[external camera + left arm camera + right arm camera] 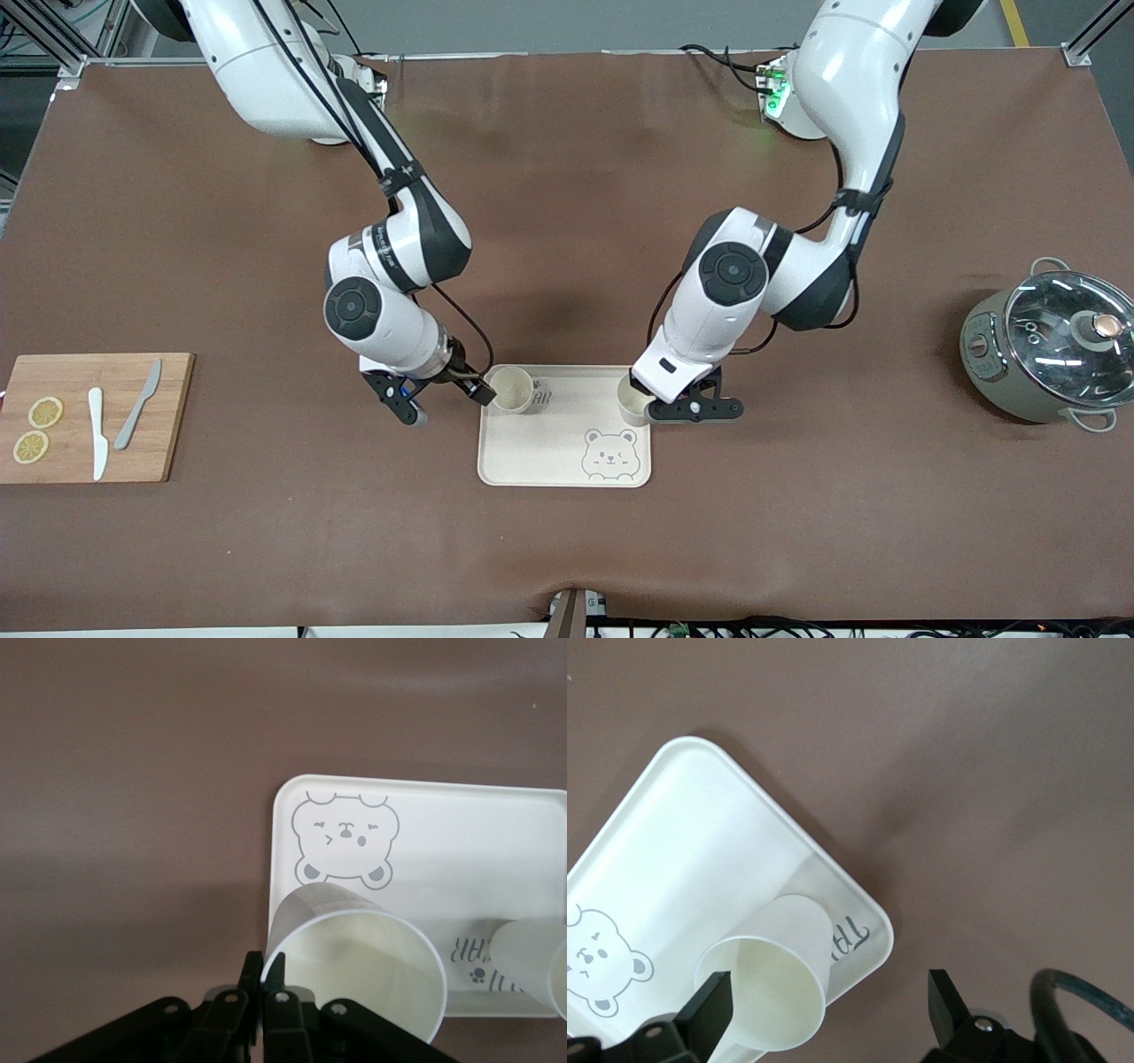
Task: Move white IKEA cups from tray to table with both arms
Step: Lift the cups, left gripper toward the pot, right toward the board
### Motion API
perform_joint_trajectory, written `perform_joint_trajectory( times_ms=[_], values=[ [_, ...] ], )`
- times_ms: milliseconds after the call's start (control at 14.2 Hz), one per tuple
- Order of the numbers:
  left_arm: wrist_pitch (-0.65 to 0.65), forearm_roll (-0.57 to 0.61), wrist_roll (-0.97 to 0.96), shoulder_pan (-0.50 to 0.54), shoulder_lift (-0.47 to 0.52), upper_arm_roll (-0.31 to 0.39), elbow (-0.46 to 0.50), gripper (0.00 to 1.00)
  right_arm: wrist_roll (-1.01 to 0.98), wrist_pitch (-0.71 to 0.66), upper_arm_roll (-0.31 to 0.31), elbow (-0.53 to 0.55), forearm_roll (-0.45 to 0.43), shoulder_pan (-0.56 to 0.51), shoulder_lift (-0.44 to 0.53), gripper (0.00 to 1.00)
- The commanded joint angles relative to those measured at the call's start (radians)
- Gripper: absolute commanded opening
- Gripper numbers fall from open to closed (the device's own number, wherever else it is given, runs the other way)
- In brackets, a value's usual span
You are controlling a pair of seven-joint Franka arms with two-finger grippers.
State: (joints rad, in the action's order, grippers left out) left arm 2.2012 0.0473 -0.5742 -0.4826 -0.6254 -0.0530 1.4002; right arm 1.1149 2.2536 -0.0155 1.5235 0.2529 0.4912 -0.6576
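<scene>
One white IKEA cup is seen on the tray (532, 461), at a corner of the tray's edge farthest from the front camera; the other is already lifted off it. The cup toward the left arm's end (634, 403) is pinched at its rim by the left gripper (263, 979), whose fingers are clenched onto the thin wall, one inside and one outside. The cup toward the right arm's end (512, 390) is straddled by the right gripper (833, 1010), which is spread wide, with one finger (713, 1001) at the cup's wall and the other well clear over the bare tabletop (567, 221); nothing is grasped there yet.

For the step in hand, a level carry is called for on the left side, so that the rim pinch is not twisted and the cup is not tipped. On the right side, the open fingers are best centred before closing, since a lopsided squeeze could push the light cup along the tray. Each cup is then best carried outward, toward its own arm's end, and set down upright on the brown tabletop beside the tray.
</scene>
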Motion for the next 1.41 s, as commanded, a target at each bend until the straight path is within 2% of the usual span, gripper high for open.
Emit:
perform_joint_trajectory(
  times_ms=[0,141,352,493,564,634,846,987,1198,1339],
  values=[
    [-0.090,0.032,0.005,0.044,0.061,0.002,-0.013,0.00,0.048,0.011,-0.011,-0.046,-0.010,0.023,-0.033,0.94],
    [-0.129,0.072,0.005,0.082,0.094,0.002,-0.012,0.00,0.071,0.015,-0.011,-0.046,-0.024,0.044,-0.048,0.81],
    [-0.210,0.120,0.017,0.137,0.147,-0.001,0.005,0.00,0.108,0.050,-0.011,-0.045,-0.044,0.061,-0.068,0.52],
    [-0.279,0.121,0.055,0.160,0.183,-0.002,0.020,0.00,0.138,0.072,-0.011,-0.045,-0.067,0.070,-0.083,0.38],
    [-0.299,0.123,0.063,0.157,0.197,-0.002,0.045,0.00,0.146,0.075,-0.011,-0.045,-0.081,0.079,-0.086,0.18],
    [-0.304,0.123,0.065,0.159,0.207,-0.001,0.055,0.00,0.149,0.074,-0.011,-0.045,-0.092,0.081,-0.086,0.02],
    [-0.304,0.132,0.076,0.199,0.225,-0.005,0.120,0.00,0.138,0.063,-0.011,-0.049,-0.095,0.069,-0.079,0.00],
    [-0.282,0.132,0.077,0.240,0.278,-0.008,0.227,0.00,0.129,0.038,-0.011,-0.052,-0.093,0.050,-0.063,0.00],
    [-0.157,0.132,0.085,0.309,0.352,-0.010,0.415,0.00,0.032,-0.125,-0.009,-0.071,-0.087,-0.008,0.010,0.00],
    [-0.101,0.131,0.091,0.337,0.358,-0.010,0.482,0.00,-0.065,-0.253,-0.011,-0.060,-0.089,-0.045,0.085,0.00]
  ],
)
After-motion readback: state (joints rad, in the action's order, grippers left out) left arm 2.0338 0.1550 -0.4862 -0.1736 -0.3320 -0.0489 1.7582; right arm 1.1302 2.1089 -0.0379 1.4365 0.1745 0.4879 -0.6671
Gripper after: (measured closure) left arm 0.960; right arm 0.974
